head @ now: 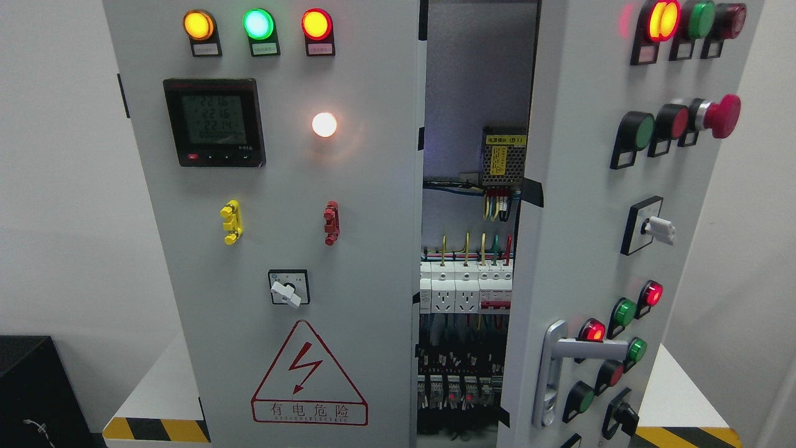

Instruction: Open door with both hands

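You are looking straight at an electrical cabinet with two doors, and neither of the robot's hands shows anywhere in the head view, so you cannot tell how their fingers stand or whether they hold anything. The right door [584, 205] already stands swung outward at an angle, its face with the buttons and lamps turned toward the picture's right, and its silver lever handle [563, 367] sits low on the panel with nothing touching it. Through the gap between the doors you can see the cabinet interior [472, 261]: a power supply with a yellow label, coloured wires, a row of white breakers and sockets, and darker terminal blocks below. The left door [280, 218], carrying the meter display [214, 121], three lit lamps along the top, a rotary switch and the red warning triangle, looks flat to the camera and seems closed or nearly so. Judging by this, the task looks about half done: one door is open partway, and what remains is to widen it if needed and to bring the left door out. Expect both arms to have to come into view first.
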Available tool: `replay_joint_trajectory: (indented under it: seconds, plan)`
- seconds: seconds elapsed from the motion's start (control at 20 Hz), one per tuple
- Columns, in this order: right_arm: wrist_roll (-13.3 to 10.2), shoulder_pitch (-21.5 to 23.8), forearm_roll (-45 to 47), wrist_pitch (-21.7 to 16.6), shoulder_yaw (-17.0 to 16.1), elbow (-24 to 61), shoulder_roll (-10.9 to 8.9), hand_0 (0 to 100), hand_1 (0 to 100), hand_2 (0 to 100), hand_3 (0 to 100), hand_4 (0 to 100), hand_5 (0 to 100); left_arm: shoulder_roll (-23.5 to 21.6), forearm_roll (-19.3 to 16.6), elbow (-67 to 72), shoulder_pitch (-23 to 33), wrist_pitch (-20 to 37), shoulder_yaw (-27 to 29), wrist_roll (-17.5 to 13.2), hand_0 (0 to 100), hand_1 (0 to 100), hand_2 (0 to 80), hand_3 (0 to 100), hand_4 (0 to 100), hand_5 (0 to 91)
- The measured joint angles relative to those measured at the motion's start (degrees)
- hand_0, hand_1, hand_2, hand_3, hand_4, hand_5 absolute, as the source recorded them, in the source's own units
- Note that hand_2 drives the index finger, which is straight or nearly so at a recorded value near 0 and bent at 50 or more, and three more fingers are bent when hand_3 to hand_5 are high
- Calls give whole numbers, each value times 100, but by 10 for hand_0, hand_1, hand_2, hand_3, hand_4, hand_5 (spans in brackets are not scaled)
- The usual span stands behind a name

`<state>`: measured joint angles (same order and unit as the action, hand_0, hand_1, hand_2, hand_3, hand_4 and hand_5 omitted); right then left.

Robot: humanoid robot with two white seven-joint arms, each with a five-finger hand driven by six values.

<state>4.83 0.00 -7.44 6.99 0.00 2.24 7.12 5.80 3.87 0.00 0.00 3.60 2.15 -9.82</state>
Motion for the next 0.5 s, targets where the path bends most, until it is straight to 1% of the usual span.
replay_joint_trajectory:
  seconds: [0.45,0.5]
  plan:
    - [0,0,4,0,0,1,0,0,0,0,0,0,0,-19,13,-3,14,6,-14,12,0,0,0,0,0,0]
    - [0,0,4,0,0,1,0,0,0,0,0,0,0,-53,45,-30,83,13,-7,-156,0,0,0,0,0,0]
